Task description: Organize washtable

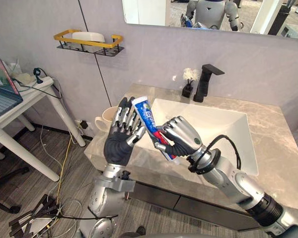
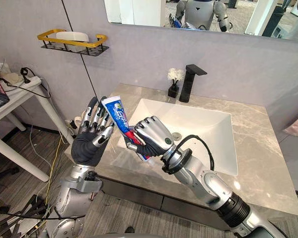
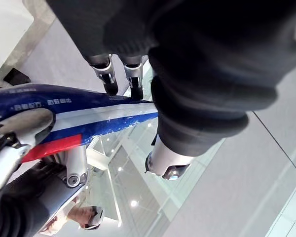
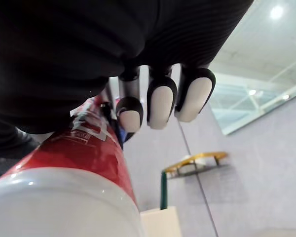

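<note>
Two hands up at centre frame, one job in the air. Clamps the toothpaste tube by its red lower end in the right hand, fingers curled tight round it. Meets the blue upper end with the left hand, fingers straight and spread against it, not closed. Holds the tube tilted above the front left corner of the counter, just left of the sink. Looks like a handover or a lift toward a home, not yet a placement. Leaves the mug at the counter's left edge, behind the left hand, as a likely landing spot, and the wall rack at upper left as another. Counts, by this reckoning, as early to midway: picked up, nowhere put down.
</note>
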`<state>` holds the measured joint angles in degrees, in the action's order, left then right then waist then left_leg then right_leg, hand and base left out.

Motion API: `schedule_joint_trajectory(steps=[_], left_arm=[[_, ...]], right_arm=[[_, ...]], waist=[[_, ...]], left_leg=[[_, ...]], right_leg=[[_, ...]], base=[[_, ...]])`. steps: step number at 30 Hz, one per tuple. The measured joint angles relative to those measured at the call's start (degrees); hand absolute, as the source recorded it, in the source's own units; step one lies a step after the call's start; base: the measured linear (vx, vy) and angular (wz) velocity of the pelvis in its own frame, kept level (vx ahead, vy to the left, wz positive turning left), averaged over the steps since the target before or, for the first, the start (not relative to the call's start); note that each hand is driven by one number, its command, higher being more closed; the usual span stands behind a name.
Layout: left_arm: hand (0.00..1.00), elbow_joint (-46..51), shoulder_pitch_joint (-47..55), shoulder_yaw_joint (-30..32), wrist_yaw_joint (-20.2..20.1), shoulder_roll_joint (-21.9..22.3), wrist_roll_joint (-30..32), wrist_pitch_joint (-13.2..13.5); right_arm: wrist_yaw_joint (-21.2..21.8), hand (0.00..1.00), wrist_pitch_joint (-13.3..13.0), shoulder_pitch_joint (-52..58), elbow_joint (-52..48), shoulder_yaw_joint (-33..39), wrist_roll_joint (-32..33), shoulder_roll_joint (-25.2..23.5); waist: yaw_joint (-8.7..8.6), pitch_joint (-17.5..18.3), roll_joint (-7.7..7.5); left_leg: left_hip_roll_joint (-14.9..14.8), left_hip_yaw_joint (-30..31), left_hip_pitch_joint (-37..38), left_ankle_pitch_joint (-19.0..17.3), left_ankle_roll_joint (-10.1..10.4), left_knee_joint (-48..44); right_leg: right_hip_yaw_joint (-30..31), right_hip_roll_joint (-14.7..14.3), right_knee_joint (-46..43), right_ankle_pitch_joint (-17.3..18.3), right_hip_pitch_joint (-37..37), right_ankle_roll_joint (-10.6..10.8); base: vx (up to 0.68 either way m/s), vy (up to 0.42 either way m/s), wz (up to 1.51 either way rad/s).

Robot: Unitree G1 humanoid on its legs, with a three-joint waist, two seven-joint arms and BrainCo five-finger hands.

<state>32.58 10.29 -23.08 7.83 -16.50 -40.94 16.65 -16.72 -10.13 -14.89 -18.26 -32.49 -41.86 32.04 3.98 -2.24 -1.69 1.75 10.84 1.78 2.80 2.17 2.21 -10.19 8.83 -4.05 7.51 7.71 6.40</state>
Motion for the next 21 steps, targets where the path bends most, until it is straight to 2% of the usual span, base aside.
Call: schedule_joint_trajectory(steps=[9, 14, 21], left_arm=[[0.00, -3.53, 3.76, 8.33, 1.77, 4.17, 0.09, 0.10], [0.00, -4.57, 4.70, 9.24, 2.08, 4.59, 0.07, -0.16], [0.00, -6.31, 4.32, 6.15, -3.00, 3.74, -2.01, -2.43]], right_arm=[[-1.07, 1.00, 0.68, 3.45, -0.01, 3.58, -1.71, -3.80], [-1.82, 1.00, 0.69, 3.63, 0.00, 3.59, -2.18, -4.09], [-1.73, 1.00, 0.50, 3.43, 0.29, 3.01, -2.24, -2.85]], waist=[[0.06, 0.08, 0.03], [0.00, 0.08, 0.03], [0.06, 0.15, -0.04]], left_leg=[[0.12, 0.05, 0.88, 1.10, -0.22, 1.90], [0.10, 0.07, 0.90, 1.13, -0.20, 2.07], [0.10, 0.19, 1.07, 1.73, -0.27, 2.99]], right_leg=[[-0.03, 0.30, 0.04, -0.08, 0.04, 0.15], [-0.09, 0.28, 0.10, -0.08, 0.04, 0.16], [-0.23, 0.33, 0.19, -0.09, -0.14, 0.18]], base=[[0.00, 0.000, 0.00], [0.00, 0.000, 0.00], [0.00, 0.000, 0.00]])
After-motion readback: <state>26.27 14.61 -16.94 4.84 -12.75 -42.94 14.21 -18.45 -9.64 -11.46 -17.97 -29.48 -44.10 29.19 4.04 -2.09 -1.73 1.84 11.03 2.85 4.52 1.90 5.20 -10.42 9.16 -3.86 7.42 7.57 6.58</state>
